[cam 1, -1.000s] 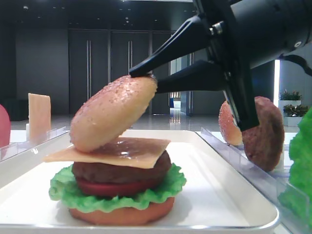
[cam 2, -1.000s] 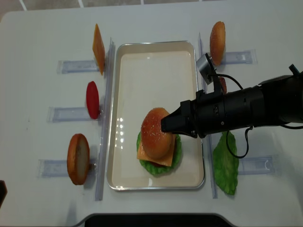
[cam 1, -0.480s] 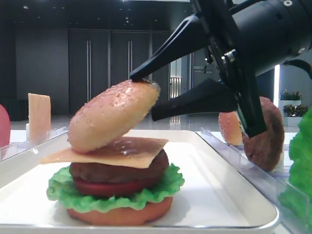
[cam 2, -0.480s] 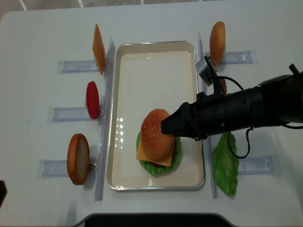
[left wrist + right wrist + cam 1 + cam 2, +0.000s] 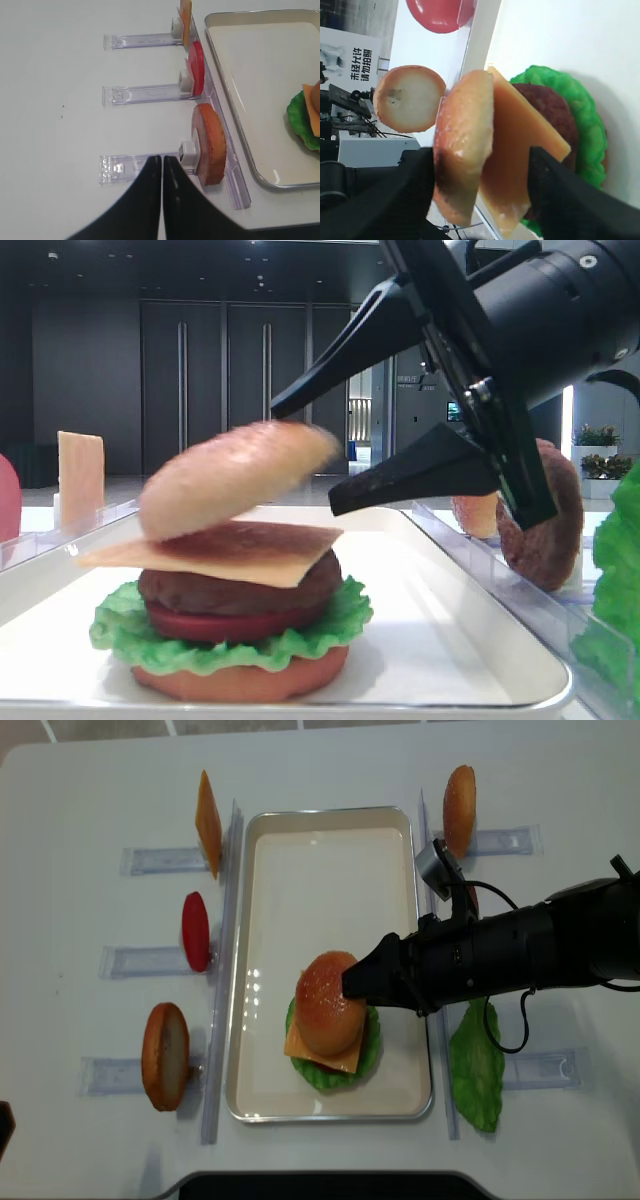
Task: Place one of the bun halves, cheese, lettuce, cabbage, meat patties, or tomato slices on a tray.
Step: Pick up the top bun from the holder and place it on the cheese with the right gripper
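A pale sesame bun top (image 5: 327, 1003) lies tilted on a stacked burger in the white tray (image 5: 330, 813). In the low view the bun top (image 5: 232, 478) is blurred and leans on the cheese (image 5: 215, 550), above a meat patty (image 5: 240, 585), a tomato slice (image 5: 215, 625), lettuce (image 5: 120, 630) and a bottom bun. My right gripper (image 5: 305, 460) is open, one finger over the bun's edge, the other beside the stack. The wrist view shows the bun top (image 5: 465, 150) between the spread fingers (image 5: 395, 195). My left gripper (image 5: 162, 159) is shut and holds nothing.
Clear slotted racks flank the tray. The left ones hold a cheese slice (image 5: 207, 823), a tomato slice (image 5: 195, 930) and an orange bottom bun (image 5: 165, 1055). On the right stand an orange bun half (image 5: 460, 797), a patty (image 5: 545, 530) and a lettuce leaf (image 5: 475, 1070).
My right gripper's jaws have spread apart. The bun top has slipped free and settled lower onto the cheese. The left gripper has not moved.
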You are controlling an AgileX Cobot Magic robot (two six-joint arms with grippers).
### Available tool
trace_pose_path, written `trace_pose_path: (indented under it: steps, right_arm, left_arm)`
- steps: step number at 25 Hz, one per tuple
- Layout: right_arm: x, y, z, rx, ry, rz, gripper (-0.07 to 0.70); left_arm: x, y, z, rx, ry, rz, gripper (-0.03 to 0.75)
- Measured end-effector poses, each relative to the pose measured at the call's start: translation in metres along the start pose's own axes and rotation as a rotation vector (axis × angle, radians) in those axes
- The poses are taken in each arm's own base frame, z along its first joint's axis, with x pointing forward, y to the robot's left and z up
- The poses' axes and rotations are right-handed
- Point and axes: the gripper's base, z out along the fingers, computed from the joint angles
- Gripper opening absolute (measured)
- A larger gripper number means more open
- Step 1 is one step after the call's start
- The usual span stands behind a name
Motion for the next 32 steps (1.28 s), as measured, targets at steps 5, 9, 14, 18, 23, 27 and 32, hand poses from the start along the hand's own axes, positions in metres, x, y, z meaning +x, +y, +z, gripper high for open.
trace_pose_path:
  steps: [5,9,14,18,23,27,32]
  right_arm:
    - [0.000,-0.001,0.000,0.009,-0.001,-0.001,0.403]
    - [0.000,-0.001,0.000,0.009,-0.001,-0.002,0.407]
    - [0.000,-0.001,0.000,0.010,0.004,-0.006,0.471]
    - [0.002,-0.002,0.000,0.026,0.023,-0.026,0.522]
    - [0.003,-0.004,0.000,0.044,0.031,-0.034,0.538]
    - [0.004,-0.006,-0.001,0.082,0.047,-0.039,0.540]
    - [0.002,0.001,-0.011,0.151,0.031,-0.077,0.540]
  left_arm:
    - [0.000,0.000,0.000,0.000,0.000,0.000,0.000]
    - [0.000,0.000,0.000,0.000,0.000,0.000,0.000]
    - [0.000,0.000,0.000,0.000,0.000,0.000,0.000]
    - [0.000,0.000,0.000,0.000,0.000,0.000,0.000]
    - [0.000,0.000,0.000,0.000,0.000,0.000,0.000]
    - [0.000,0.000,0.000,0.000,0.000,0.000,0.000]
    - [0.000,0.000,0.000,0.001,0.000,0.000,0.000]
